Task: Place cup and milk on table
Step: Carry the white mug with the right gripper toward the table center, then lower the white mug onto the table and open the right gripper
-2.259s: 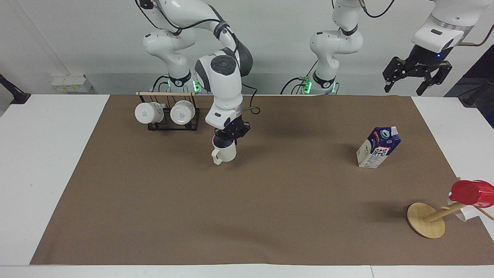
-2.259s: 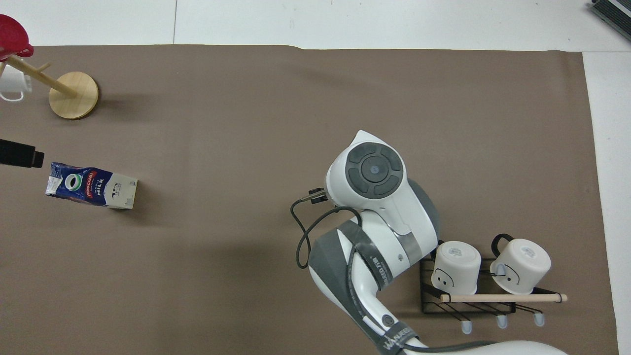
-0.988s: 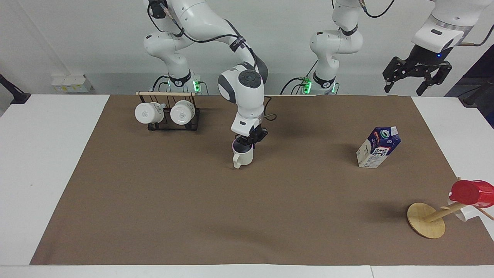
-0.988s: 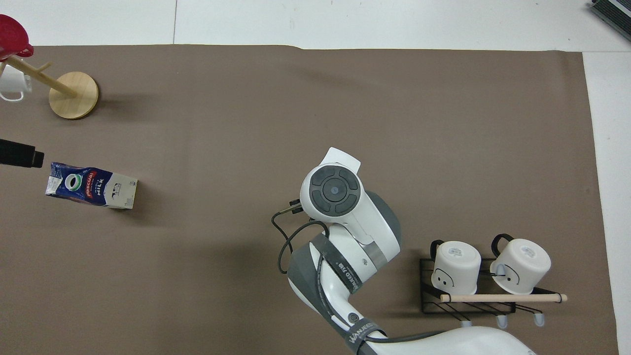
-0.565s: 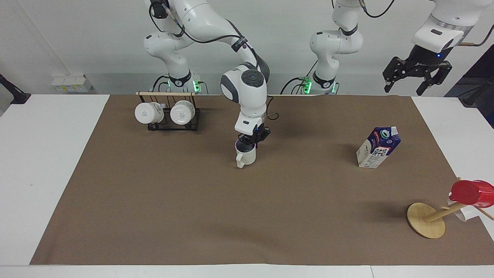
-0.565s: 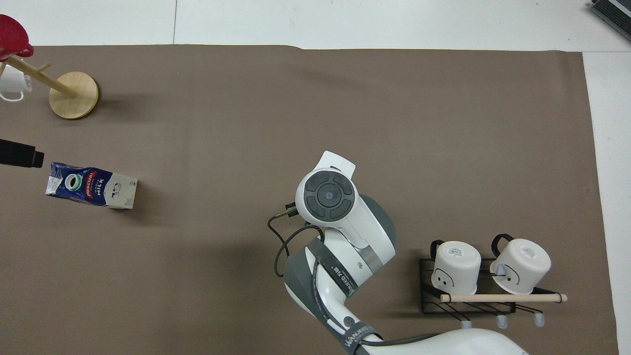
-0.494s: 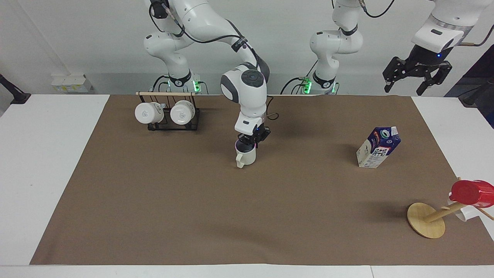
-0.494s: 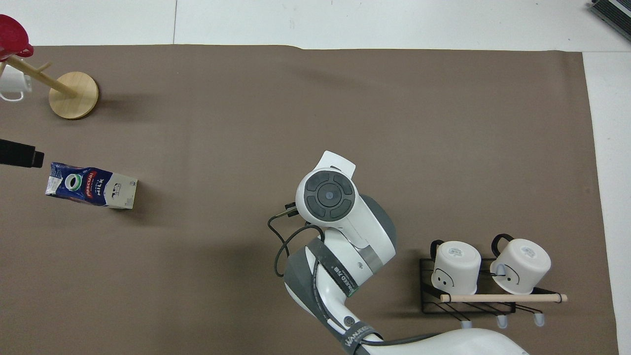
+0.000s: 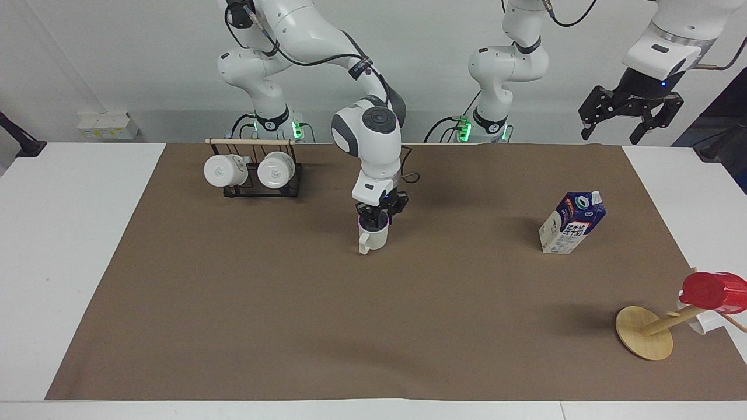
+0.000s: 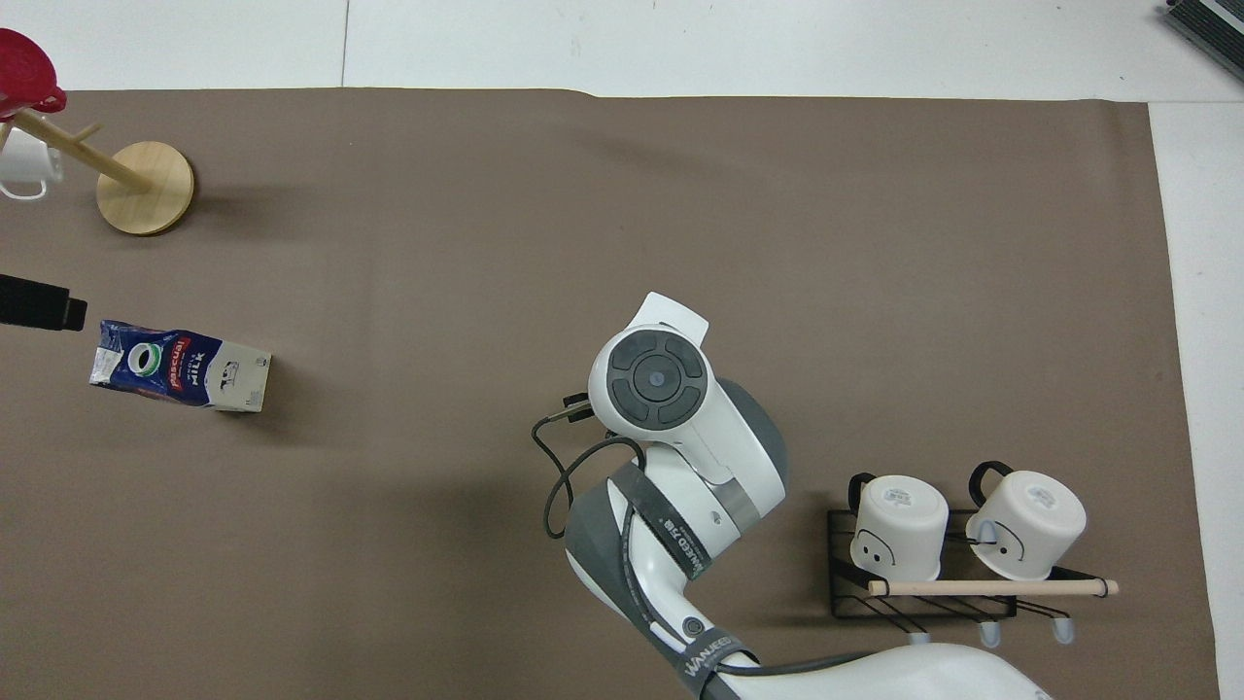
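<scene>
the cup stands upright on the brown sheet of the tabletop, roughly mid-table, its handle turned away from the robots. the right gripper sits straight down on the cup's rim; whether its jaws clamp the rim or have let go cannot be told from here, and the overhead view shows only the arm's wrist housing covering the cup. the milk stands on the sheet toward the left arm's end of the tabletop, well apart from the cup, and leans a little in the facing view. the left gripper waits raised, over the tabletop's edge at its own end, jaws spread wide and empty. judgement: step in hand is the release of the cup. to do it well: part the jaws fully before any lift, then rise straight up along the cup's axis so no finger drags the rim or catches the handle; no sideways motion until the fingers are above the rim. risk: a finger inside the rim could tip the cup if the arm swings early. not involved: the rack with two white cups, and the wooden stand carrying the red cup.
</scene>
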Tool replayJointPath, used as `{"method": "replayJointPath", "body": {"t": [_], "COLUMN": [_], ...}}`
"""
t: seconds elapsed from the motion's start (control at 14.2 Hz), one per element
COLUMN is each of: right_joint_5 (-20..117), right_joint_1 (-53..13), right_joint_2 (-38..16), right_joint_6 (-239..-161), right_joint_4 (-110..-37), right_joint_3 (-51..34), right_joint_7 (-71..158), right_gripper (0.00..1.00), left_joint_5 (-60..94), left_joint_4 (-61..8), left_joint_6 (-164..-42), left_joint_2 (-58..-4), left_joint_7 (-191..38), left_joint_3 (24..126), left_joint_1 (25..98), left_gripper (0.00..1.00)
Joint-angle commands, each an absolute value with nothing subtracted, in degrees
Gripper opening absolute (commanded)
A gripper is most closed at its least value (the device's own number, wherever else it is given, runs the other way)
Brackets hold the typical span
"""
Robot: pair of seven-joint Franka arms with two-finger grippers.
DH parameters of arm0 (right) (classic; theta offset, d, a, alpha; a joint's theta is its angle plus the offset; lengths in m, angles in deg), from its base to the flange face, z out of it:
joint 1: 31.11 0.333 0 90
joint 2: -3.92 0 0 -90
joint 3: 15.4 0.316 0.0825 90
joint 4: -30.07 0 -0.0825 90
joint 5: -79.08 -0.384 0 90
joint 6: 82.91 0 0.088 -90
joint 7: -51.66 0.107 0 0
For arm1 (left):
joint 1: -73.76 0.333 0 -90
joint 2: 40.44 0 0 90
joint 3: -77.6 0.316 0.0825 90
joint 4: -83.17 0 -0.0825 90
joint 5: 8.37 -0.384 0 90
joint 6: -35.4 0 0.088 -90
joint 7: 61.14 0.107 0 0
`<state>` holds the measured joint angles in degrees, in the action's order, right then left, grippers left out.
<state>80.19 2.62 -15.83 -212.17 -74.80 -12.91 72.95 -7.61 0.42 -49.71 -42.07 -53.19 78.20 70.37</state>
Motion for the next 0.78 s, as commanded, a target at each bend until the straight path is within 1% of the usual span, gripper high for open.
{"method": "replayJointPath", "body": {"t": [0.0, 0.21, 0.42, 0.64, 0.71], "right_joint_5": [79.69, 75.83, 75.65, 75.74, 75.74], "right_joint_1": [1.50, 0.88, -1.31, -5.96, -7.63], "right_joint_2": [-14.19, -11.47, -7.52, -2.07, -0.75], "right_joint_6": [-211.77, -209.84, -205.45, -199.04, -197.10], "right_joint_4": [-74.70, -74.61, -74.52, -74.52, -74.52], "right_joint_3": [-12.58, -12.76, -12.76, -13.02, -13.02], "right_joint_7": [74.16, 74.16, 74.07, 73.72, 73.63], "right_gripper": [1.00, 1.00, 1.00, 1.00, 1.00], "left_joint_5": [-7.67, -7.67, -7.67, -7.67, -7.67], "left_joint_4": [-0.42, -0.42, -0.42, -1.03, -2.60], "left_joint_6": [-50.03, -50.03, -50.47, -50.82, -51.87], "left_joint_2": [-42.90, -42.90, -42.90, -42.81, -42.90], "left_joint_7": [-53.14, -53.06, -52.71, -52.18, -51.13], "left_joint_3": [78.22, 78.22, 78.22, 78.22, 78.30], "left_joint_1": [70.60, 70.60, 70.69, 72.09, 72.18], "left_gripper": [1.00, 1.00, 1.00, 1.00, 1.00]}}
